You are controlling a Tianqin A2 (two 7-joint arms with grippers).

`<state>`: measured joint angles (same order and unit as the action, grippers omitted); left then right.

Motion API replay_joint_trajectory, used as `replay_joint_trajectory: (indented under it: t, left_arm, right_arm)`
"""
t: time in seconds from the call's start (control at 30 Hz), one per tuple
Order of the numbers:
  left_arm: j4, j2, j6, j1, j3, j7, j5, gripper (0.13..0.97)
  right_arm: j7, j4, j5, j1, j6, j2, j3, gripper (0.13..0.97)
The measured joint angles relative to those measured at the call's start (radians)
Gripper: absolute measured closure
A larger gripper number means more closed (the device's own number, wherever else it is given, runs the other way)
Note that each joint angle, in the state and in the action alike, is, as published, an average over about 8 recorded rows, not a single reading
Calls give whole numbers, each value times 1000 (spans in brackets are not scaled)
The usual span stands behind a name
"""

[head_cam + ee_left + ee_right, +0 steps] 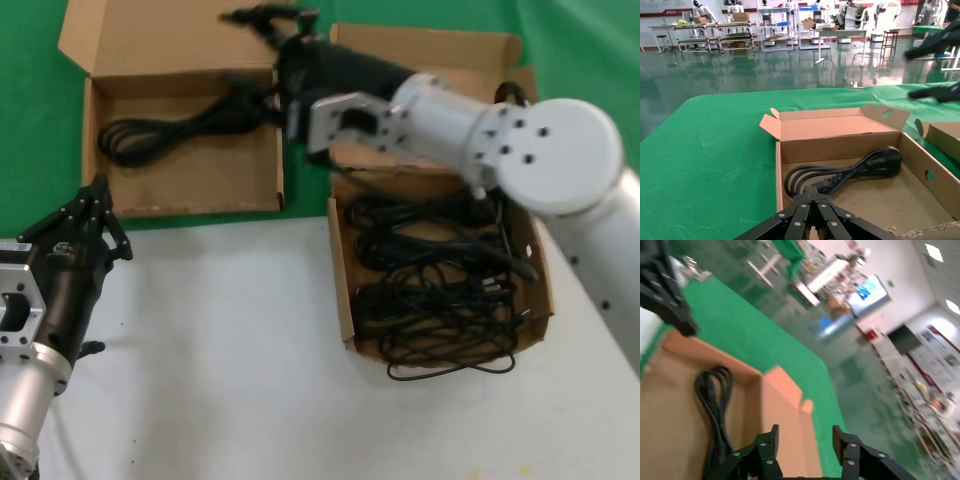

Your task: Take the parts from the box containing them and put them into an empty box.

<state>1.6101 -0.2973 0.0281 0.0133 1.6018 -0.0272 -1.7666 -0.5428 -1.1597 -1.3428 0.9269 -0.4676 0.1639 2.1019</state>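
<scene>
The neat-walled box (pixel 190 208) stands at the back left with one black power cord bundle (pixel 170 128) lying in it. The worn box (pixel 343 290) on the right holds a tangled pile of cords (pixel 440 290). My right gripper (pixel 262 22) reaches across above the back right corner of the left box, open and empty. The right wrist view shows its jaws (pixel 805 432) apart over the lid, with the cord (pixel 715 400) beside them. My left gripper (pixel 95 200) is shut and empty near the left box's front left corner. The left wrist view (pixel 815 192) shows the cord (pixel 850 170) just ahead of it.
Green cloth (pixel 30 120) covers the table behind and around the boxes, and a white surface (pixel 220 340) lies in front. The right arm's forearm (pixel 450 120) spans over the worn box's lid. The right gripper also shows at the upper right edge of the left wrist view (pixel 935 45).
</scene>
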Motion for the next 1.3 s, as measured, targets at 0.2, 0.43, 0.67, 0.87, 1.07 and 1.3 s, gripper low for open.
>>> replay_joint_trajectory:
  t: [0.2, 0.43, 0.67, 0.87, 1.07, 1.3]
  left_arm:
    - [0, 0, 0, 0, 0, 0, 0, 952]
    - [0, 0, 0, 0, 0, 0, 0, 952]
    - [0, 0, 0, 0, 0, 0, 0, 952]
    - [0, 0, 0, 0, 0, 0, 0, 945]
    - [0, 0, -1, -1, 0, 1, -2, 929]
    - [-1, 0, -4, -2, 0, 4, -4, 864]
  right_arm:
    - [100, -121, 26, -69, 48, 66, -77, 668]
    - [209, -248, 69, -172, 89, 137, -166, 536]
    - [233, -305, 55, -241, 107, 192, -204, 389]
    - [236, -311, 48, -252, 111, 198, -209, 270]
    - [249, -316, 26, -282, 127, 195, -222, 204]
    - [275, -327, -17, -339, 157, 190, -246, 150]
